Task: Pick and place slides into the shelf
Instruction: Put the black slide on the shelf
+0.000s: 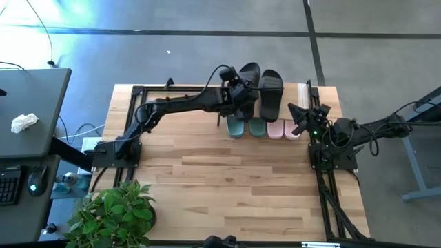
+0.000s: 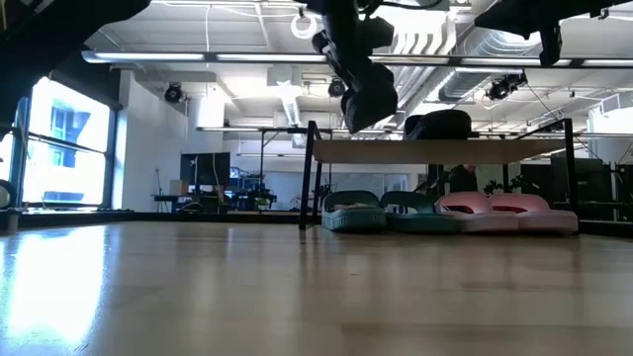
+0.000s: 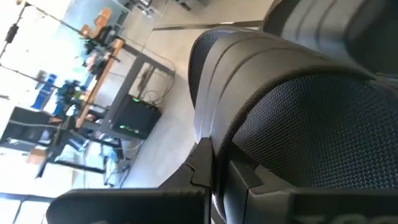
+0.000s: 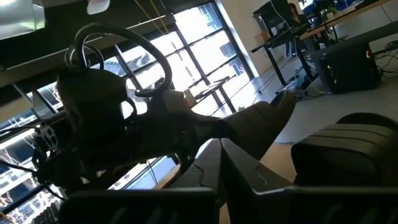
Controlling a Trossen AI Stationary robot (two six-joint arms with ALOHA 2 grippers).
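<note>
- Held black slide (image 3: 298,106) fills the left wrist view; it is clamped in the left gripper (image 1: 238,93), which holds it tilted in the air over the left half of the shelf (image 1: 303,90), heel end hanging down in the low view
- Wooden table (image 1: 227,186) carries everything; its near part is bare, and a green plant (image 1: 114,213) stands at its near left corner, well apart from the work
- On the shelf, the plank top already carries the second black slide (image 1: 271,93), lying with its long axis from front to back, just right of the held one
- Below the plank, the green pair (image 2: 386,210) and the pink pair (image 2: 509,211) stand side by side, heels to the front, so the lower row looks full
- My judgement: the free place is on the plank directly under the left gripper, so the slide must go down and turn parallel to its partner; that partner is the nearest thing in the way
- At the right end of the shelf waits the right gripper (image 1: 301,117), fingers together and empty, near the pink pair but apart from them
</note>
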